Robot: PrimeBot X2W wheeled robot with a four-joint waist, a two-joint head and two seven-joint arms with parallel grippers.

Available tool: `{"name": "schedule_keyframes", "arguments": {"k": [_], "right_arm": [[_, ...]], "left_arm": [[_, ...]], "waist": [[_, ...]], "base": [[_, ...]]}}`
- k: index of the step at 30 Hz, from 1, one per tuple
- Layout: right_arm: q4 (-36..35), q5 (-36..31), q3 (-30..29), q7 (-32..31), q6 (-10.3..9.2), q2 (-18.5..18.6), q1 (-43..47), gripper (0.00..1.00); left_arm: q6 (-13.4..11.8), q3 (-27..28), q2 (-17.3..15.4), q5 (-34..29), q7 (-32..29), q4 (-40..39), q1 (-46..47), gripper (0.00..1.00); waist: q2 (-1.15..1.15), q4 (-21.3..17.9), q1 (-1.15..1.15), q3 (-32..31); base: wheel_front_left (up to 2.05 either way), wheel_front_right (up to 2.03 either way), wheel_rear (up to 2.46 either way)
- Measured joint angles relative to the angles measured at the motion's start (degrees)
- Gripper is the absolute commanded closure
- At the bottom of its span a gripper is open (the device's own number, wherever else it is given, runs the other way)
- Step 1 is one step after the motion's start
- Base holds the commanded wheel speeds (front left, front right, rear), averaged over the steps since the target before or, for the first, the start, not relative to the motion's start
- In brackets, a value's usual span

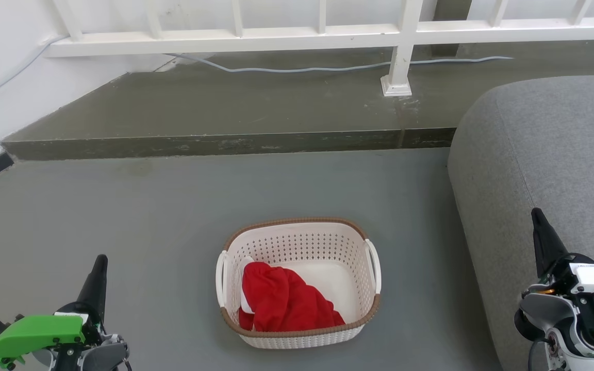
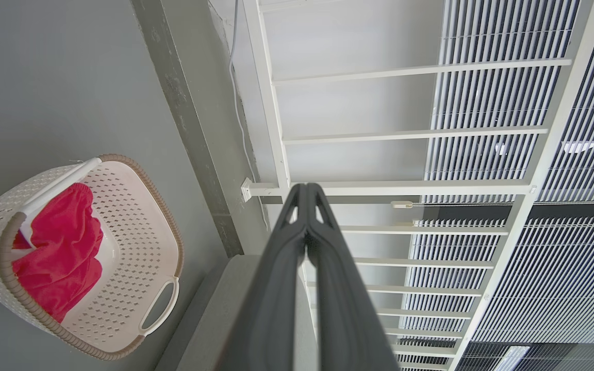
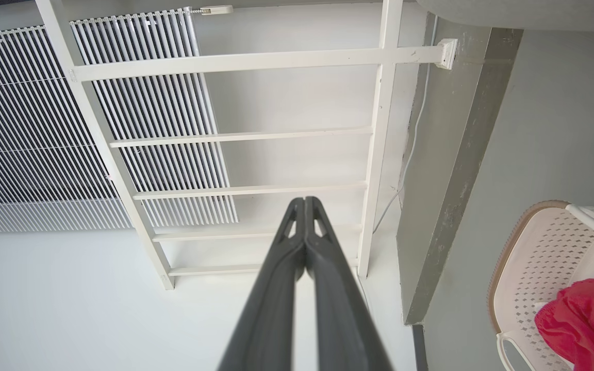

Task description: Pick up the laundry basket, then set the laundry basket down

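Head camera looked down on floor [image 1: 121,216]; both wrist cameras faced the far railing [image 1: 328,33]; all shared laundry basket [image 1: 297,242].

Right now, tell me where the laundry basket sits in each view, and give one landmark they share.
Head view: laundry basket, lower centre, on the floor.
Left wrist view: lower left.
Right wrist view: lower right, cut off by the edge.
Shared landmark: the white railing on the raised ledge.
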State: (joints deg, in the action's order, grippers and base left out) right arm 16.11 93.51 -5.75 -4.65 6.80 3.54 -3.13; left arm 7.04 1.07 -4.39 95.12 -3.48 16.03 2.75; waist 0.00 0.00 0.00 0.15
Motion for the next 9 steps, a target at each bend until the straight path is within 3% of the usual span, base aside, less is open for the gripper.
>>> {"name": "schedule_keyframes", "arguments": {"k": [9], "right_arm": [[-0.01,0.0,-0.05,-0.01,0.0,-0.01,0.0,1.0]], "left_arm": [[0.0,0.04,0.0,0.0,0.0,-0.01,0.03,1.0]], "waist": [[0.0,0.0,0.0,0.0]], "base": [[0.0,0.0,0.0]]}}
